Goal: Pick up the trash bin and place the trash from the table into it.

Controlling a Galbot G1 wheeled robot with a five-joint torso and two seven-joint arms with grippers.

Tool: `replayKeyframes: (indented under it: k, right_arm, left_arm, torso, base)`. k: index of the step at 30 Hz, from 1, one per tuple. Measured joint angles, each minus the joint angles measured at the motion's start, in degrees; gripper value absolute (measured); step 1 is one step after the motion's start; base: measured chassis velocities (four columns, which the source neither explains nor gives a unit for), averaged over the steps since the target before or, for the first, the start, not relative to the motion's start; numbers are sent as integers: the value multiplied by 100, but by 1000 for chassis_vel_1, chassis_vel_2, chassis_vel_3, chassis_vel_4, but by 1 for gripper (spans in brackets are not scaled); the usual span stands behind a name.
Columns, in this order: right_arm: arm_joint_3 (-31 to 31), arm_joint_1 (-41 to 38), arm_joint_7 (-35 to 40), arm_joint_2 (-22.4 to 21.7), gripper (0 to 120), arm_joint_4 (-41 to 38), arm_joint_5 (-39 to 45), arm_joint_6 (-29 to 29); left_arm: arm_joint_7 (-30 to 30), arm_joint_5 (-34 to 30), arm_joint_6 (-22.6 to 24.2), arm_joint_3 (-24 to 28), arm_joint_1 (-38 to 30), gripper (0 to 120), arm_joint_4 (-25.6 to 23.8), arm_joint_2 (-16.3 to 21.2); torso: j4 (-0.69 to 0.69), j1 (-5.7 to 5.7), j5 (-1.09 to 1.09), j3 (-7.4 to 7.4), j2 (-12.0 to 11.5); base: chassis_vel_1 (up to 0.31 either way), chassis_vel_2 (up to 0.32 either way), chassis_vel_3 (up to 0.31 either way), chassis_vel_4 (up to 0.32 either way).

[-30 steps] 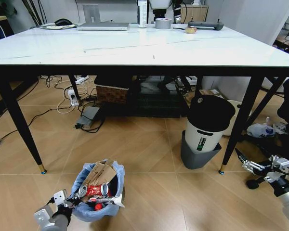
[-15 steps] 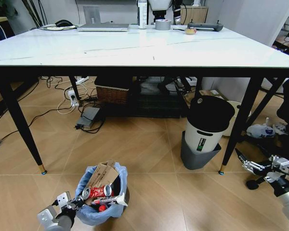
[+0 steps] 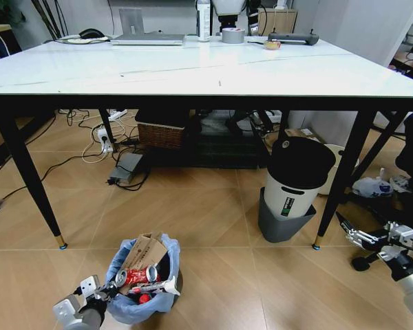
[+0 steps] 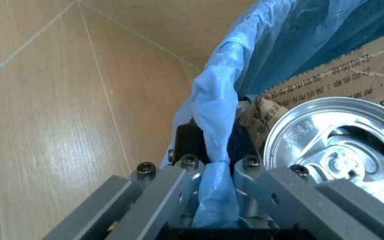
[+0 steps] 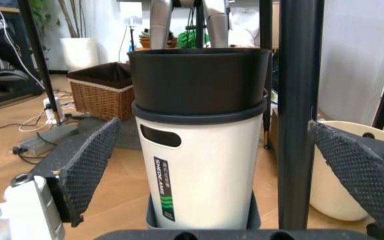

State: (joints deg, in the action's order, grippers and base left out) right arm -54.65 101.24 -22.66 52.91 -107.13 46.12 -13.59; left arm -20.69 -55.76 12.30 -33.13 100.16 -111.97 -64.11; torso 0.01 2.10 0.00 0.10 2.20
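One large white glossy-topped table (image 3: 158,72) on thin black legs. One small round trash bin (image 3: 131,306) lined with crinkly light-blue plastic, near left. In it: one torn brown cardboard piece (image 3: 143,253), one red-and-silver can (image 3: 135,276). One bigger white cylinder with black top (image 3: 297,177), right. One woven wicker basket (image 3: 160,133), far under the table. One grey tape roll (image 3: 233,34), far.

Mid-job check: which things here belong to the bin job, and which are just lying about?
Job:
trash bin, rim clamped by the left gripper
trash inside it

Lying about:
table
white cylinder
wicker basket
laptop
tape roll
right gripper, open, idle
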Motion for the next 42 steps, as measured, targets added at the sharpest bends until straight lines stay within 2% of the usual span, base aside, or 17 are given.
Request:
replayKeyframes:
  k: [25,42]
  right_arm:
    - [0,0,0,0,100,0,0,0]
    - [0,0,0,0,100,0,0,0]
  left_arm:
    - [-73,94,43,-6,-94,0,185,3]
    - [-53,114,54,29,-82,0,80,-1]
  torso:
    - [1,0,0,6,6]
    - [0,1,-2,8,6]
  base:
    - [0,0,0,0]
    - [0,0,0,0]
